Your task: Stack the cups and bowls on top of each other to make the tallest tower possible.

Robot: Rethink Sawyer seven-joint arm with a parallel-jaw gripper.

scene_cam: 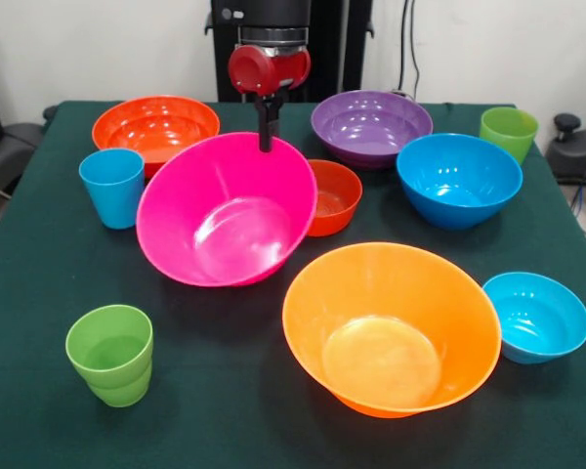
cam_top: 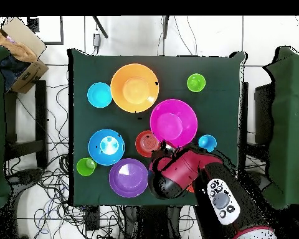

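My gripper reaches down from the back and is shut on the far rim of the large pink bowl, which tilts with its opening toward the front. In the overhead view the gripper sits at the pink bowl's edge. The small red-orange bowl touches the pink bowl's right side. The large orange bowl, small blue bowl, blue bowl, purple bowl and medium red-orange bowl each stand alone. There is no tower.
A sky blue cup stands left of the pink bowl. One lime green cup is at the front left, another at the back right. The dark green table ends close behind the back bowls.
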